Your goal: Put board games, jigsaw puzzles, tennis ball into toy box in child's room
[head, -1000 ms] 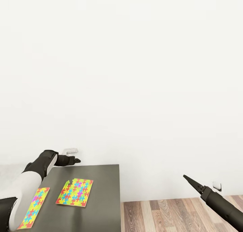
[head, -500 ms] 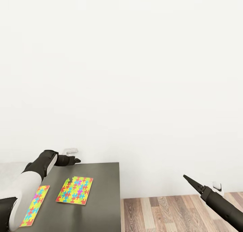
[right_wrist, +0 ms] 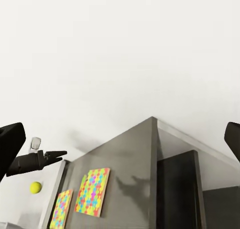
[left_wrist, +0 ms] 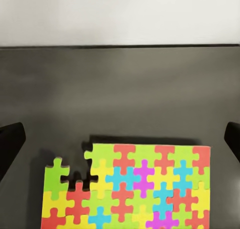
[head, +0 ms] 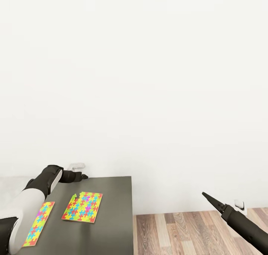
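The whole head view has tilted slightly: the dark grey tabletop (head: pixel 108 210) and its two multicoloured rectangular jigsaw puzzles (head: pixel 82 207) sit a little higher than before, though nothing itself moved.

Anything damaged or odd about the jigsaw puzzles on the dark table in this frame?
Yes. The jigsaw puzzle below the left tool has a notch at one corner where pieces are absent, most clearly in the left wrist view. The second puzzle lies flat beside it, partly behind the left arm. Nothing is spilled.
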